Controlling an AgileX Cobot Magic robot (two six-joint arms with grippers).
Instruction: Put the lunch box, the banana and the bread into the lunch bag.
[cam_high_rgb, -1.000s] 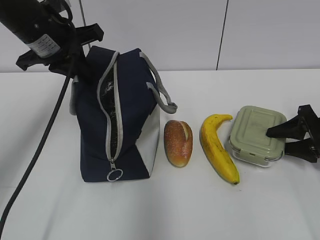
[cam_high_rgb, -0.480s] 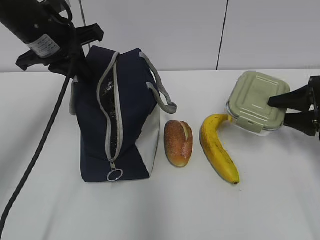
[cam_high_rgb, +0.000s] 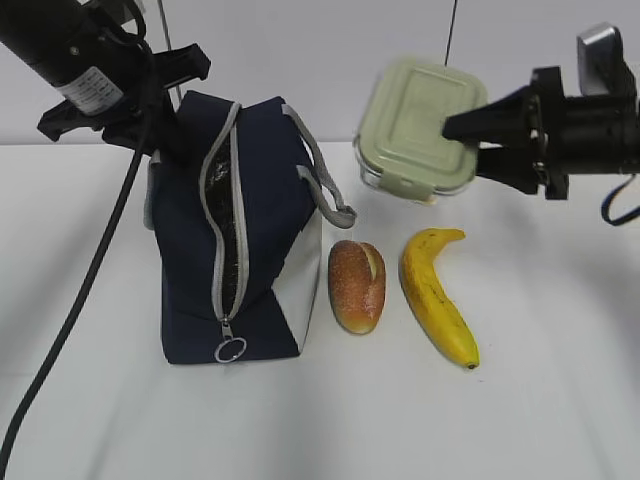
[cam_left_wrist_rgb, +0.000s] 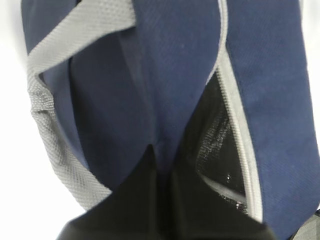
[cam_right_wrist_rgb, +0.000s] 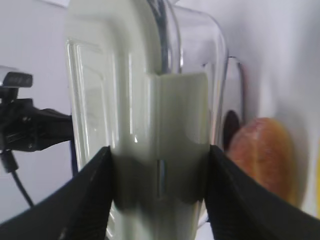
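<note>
— Looking at the lunch box, how does it appear?

— Square with rounded corners, a sage-green lid with a side clip, clear walls beneath. It hangs in the air, tilted with its lid toward the camera, above and behind the bread and the banana, well clear of the table. The right gripper clamps it from the right, one finger on the lid and one below; the right wrist view shows the black fingers pressed against both sides at the clip.

— And the lunch bag?

— Navy, standing on the left of the table, its grey zipper parted along the top and front so that dark lining shows, the ring pull low near the base. Grey handles flop to either side.

— What is the left gripper doing?

— Pinched tight on a fold of navy fabric at the bag's top edge, beside the zipper opening.

— What lies between box and bag?

— One grey handle arches out on the bag's right side, toward the box. The bread lies just beside the bag's white side panel, the banana beside the bread, apart from it.
</note>
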